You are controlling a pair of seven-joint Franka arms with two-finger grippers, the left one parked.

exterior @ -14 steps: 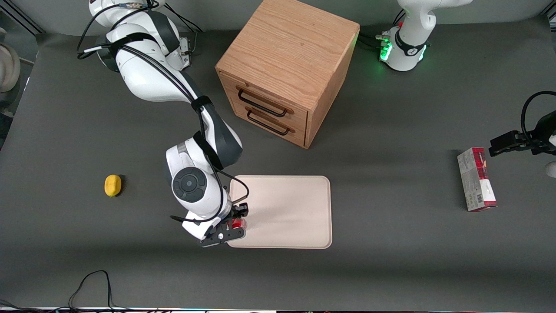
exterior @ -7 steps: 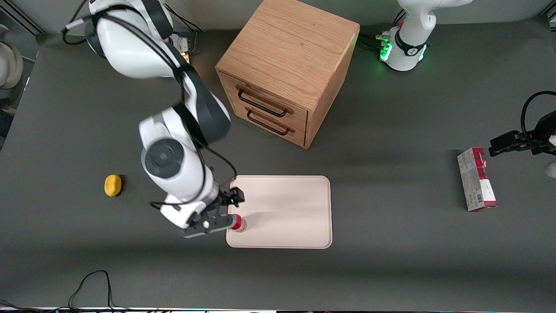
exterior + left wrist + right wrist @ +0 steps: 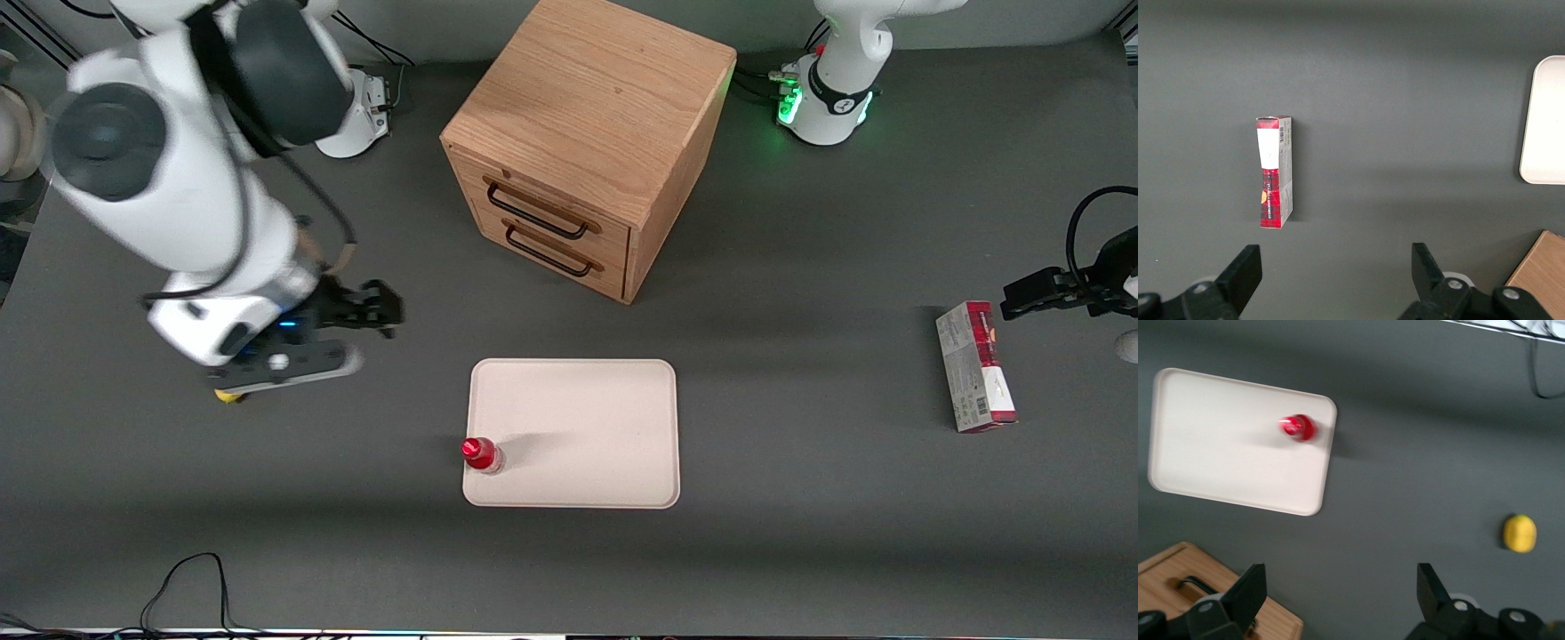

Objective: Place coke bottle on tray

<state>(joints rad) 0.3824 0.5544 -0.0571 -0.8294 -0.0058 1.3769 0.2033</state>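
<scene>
Jaws of the gripper (image 3: 351, 331) are seen spread wide and empty, well apart from the tray (image 3: 587, 427). Upright on the tray's left edge, the coke bottle (image 3: 481, 453) is found; placement is judged finished, with only retreat required.

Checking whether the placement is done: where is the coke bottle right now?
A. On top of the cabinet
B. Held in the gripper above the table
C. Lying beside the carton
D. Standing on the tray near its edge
D: the coke bottle stands upright on the tray near its edge, while the open gripper is up and away from it.
</scene>
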